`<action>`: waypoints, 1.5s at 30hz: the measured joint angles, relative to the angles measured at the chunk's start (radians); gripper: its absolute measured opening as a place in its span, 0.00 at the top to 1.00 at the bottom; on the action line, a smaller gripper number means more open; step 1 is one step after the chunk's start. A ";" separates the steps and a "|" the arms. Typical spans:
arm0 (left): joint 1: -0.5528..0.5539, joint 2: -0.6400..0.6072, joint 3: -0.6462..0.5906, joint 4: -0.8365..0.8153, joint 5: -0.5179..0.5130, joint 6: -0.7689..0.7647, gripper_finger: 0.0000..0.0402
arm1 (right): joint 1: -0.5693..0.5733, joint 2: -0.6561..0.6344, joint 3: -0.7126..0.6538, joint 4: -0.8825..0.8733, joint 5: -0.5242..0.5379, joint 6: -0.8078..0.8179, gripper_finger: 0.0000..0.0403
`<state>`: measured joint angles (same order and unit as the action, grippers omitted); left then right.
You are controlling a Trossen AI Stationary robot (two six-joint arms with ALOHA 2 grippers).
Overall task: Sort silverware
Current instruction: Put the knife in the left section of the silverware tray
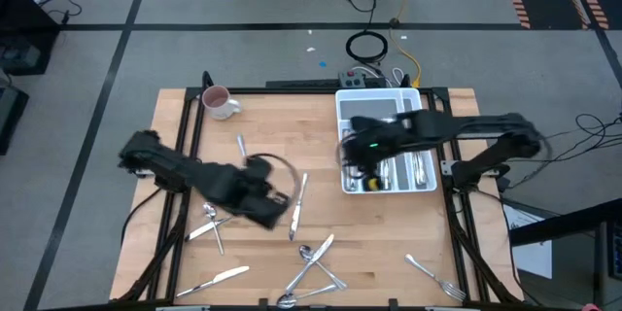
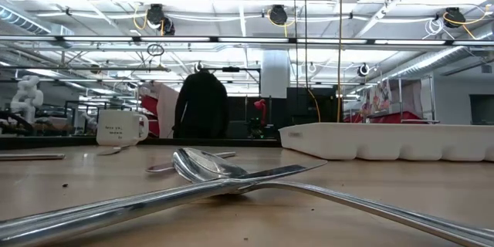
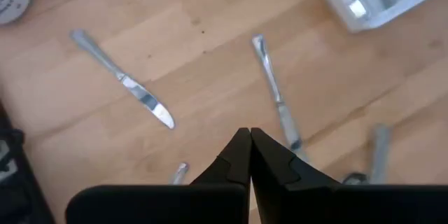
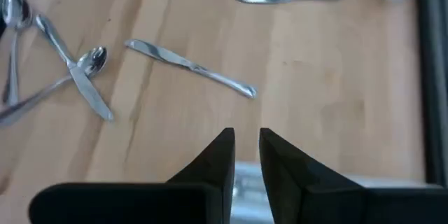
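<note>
We look down on a wooden table where two dark arms work among scattered silverware. The white cutlery tray sits directly beneath the right gripper, whose jaws stand a little apart with nothing between them; we see its near rim just below the fingertips, and several sorted pieces lie in its slots. The left gripper hovers over bare wood with its jaws clenched on nothing. Just ahead of those jaws and slightly to one side we see a table knife, and farther off to the other side a second knife, both flat on the boards. The white mug stands well beyond the left gripper, near the table's far corner. Nearer the front edge we see a crossed cluster of two spoons and a knife, a fork well apart from either gripper, a knife and more pieces beside the left arm.
</note>
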<state>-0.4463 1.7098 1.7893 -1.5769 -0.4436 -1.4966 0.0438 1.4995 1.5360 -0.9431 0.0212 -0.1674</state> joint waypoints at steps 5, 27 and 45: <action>-0.120 -0.108 -0.021 0.007 -0.101 -0.138 0.97 | -0.009 0.167 0.000 0.161 -0.130 -0.210 0.85; -0.242 -0.127 -0.042 0.006 -0.140 -0.279 0.97 | 0.025 0.759 0.352 0.058 -0.072 -0.832 0.85; -0.241 -0.128 -0.042 0.006 -0.136 -0.270 0.97 | 0.105 0.774 0.369 0.016 0.095 -1.012 0.85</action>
<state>-0.6876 1.5822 1.7477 -1.5711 -0.5797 -1.7667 0.1490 2.2732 1.9053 -0.9276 0.1161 -1.1790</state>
